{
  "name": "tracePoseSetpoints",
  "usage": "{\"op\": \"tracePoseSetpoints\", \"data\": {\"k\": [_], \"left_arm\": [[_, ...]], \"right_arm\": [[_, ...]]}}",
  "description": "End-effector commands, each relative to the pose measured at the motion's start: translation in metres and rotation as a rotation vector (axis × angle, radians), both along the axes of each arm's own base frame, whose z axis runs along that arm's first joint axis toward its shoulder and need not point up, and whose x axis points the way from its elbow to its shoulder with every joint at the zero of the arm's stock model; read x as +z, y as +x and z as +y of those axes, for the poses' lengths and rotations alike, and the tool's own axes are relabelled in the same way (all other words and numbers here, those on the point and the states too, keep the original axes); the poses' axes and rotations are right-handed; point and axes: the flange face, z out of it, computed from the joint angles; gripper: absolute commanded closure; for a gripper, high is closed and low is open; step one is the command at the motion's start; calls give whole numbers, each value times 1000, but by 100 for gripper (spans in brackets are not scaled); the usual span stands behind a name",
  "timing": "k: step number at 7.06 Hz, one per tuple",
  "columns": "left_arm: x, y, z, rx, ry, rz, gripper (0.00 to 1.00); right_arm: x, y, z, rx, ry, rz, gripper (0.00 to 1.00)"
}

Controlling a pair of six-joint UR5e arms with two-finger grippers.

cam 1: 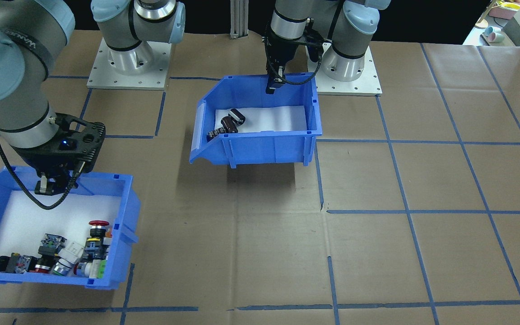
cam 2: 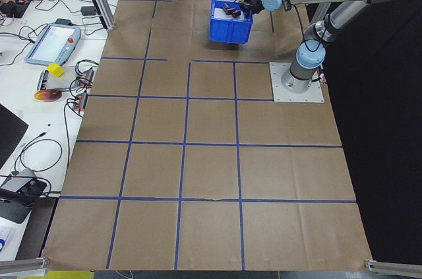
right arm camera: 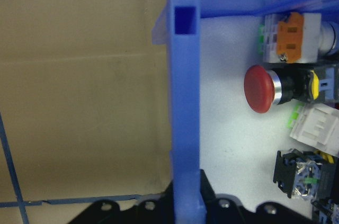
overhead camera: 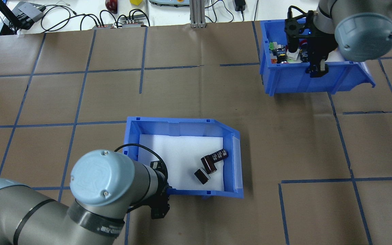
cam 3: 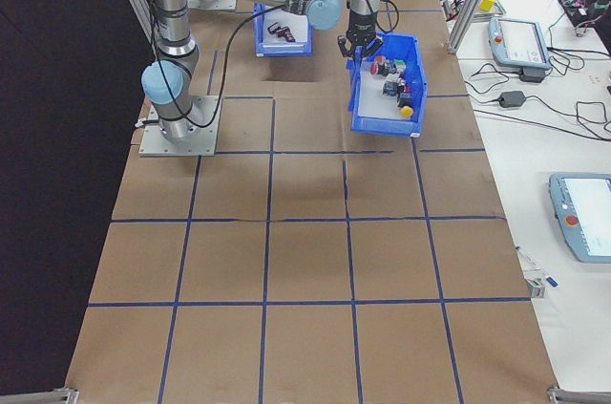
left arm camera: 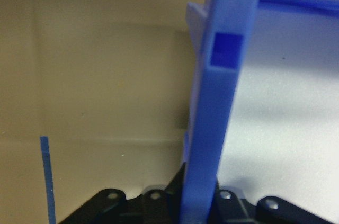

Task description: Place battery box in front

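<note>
Battery box (cam 1: pixel 260 135) gripped by the rear wall, clear of the table (cam 1: pixel 422 225) — shadow beneath.
Front view: left gripper (cam 1: pixel 273 83) clamped on that wall, three cylinders (cam 1: pixel 229 124) inside. Overhead: box mid-table, toward the robot's edge. Wrist views — left jaws straddling blue rim; right gripper (right arm camera: pixel 185 197) pinching the switch bin (right arm camera: pixel 184 102).
</note>
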Motion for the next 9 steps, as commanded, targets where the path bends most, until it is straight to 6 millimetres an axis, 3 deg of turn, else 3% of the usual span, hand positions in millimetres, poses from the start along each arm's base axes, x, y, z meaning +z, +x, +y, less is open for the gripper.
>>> {"op": "tracePoseSetpoints", "data": {"k": [1, 2, 3, 5, 6, 9], "left_arm": [[4, 56, -59, 45, -3, 14, 100], [12, 66, -91, 35, -10, 41, 100], [9, 63, -130, 35, 6, 41, 100], [16, 49, -217, 24, -5, 54, 100], [15, 33, -251, 18, 2, 135, 100], [-18, -26, -309, -52, 35, 178, 100]], "right_arm": [[-4, -28, 41, 29, 22, -10, 92], [-8, -38, 53, 52, 15, -10, 92], [-15, -47, 62, 87, -1, -16, 92], [-25, -55, 79, 66, 9, -55, 92], [-28, -55, 83, 64, 15, -57, 92], [-31, -54, 87, 62, 21, -58, 91]]}}
